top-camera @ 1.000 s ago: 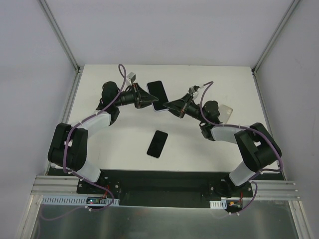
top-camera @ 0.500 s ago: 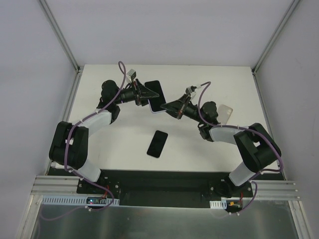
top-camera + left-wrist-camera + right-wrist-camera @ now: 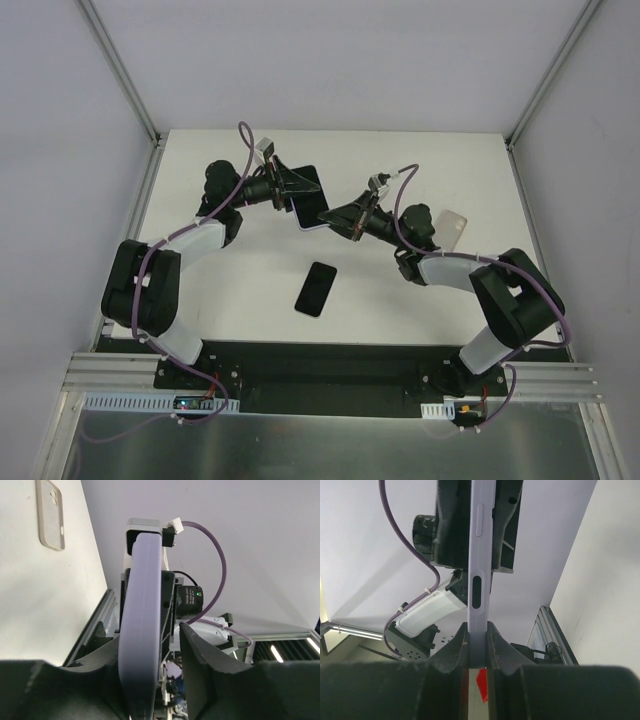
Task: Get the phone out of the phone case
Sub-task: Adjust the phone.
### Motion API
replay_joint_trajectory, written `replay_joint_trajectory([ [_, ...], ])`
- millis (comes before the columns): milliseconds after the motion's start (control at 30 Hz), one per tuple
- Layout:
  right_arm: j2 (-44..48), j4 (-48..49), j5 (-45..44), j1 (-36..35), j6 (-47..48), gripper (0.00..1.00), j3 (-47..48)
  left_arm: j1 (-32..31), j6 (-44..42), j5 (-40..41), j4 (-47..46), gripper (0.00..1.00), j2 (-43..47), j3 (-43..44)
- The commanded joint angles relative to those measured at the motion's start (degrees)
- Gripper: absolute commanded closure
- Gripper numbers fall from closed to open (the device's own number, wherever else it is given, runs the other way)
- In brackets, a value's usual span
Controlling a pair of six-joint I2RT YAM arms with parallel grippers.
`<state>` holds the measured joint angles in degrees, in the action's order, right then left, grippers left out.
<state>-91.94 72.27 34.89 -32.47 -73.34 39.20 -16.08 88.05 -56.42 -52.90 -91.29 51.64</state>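
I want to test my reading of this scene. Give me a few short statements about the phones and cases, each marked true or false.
1. The right fingers pinch the purple case. True.
2. A black phone lies flat on the table. True.
3. The clear case lies beside the left arm. False: it lies on the right side of the table.
4. The purple case lies flat on the table. False: it is held up off the table.

Phones: 2; lilac-cased phone [image 3: 311, 186], black phone [image 3: 317, 288]; cases: 2; lilac case [image 3: 142, 630], clear case [image 3: 450, 222]; grippers: 2; left gripper [image 3: 296, 192], right gripper [image 3: 336, 212].
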Motion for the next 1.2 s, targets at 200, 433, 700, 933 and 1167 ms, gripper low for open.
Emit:
replay_joint_trajectory([
  [200, 4.8, -1.3, 2.9, -2.3, 5.4, 0.99, 1.7, -0.6, 1.9, 1.1, -5.5, 1.00, 0.8, 3.0],
  [433, 4.1, -0.6, 2.3, -2.4, 5.0, 0.99, 0.8, -0.6, 1.8, 1.4, -5.4, 0.67, 1.4, 2.1],
  [700, 3.1, 1.0, 1.3, -2.3, 4.0, 0.99, 0.0, -0.6, 2.3, 1.3, -5.6, 0.98, 1.5, 2.0],
  [933, 2.8, 1.5, 1.0, -2.3, 3.6, 0.79, -1.1, -0.5, 3.4, 1.4, -6.4, 1.00, 1.9, 1.5],
  [1167, 5.9, 1.0, -0.2, -1.0, 3.7, 0.55, -5.7, 0.3, 4.2, 0.7, -7.7, 1.00, 2.5, 1.3],
])
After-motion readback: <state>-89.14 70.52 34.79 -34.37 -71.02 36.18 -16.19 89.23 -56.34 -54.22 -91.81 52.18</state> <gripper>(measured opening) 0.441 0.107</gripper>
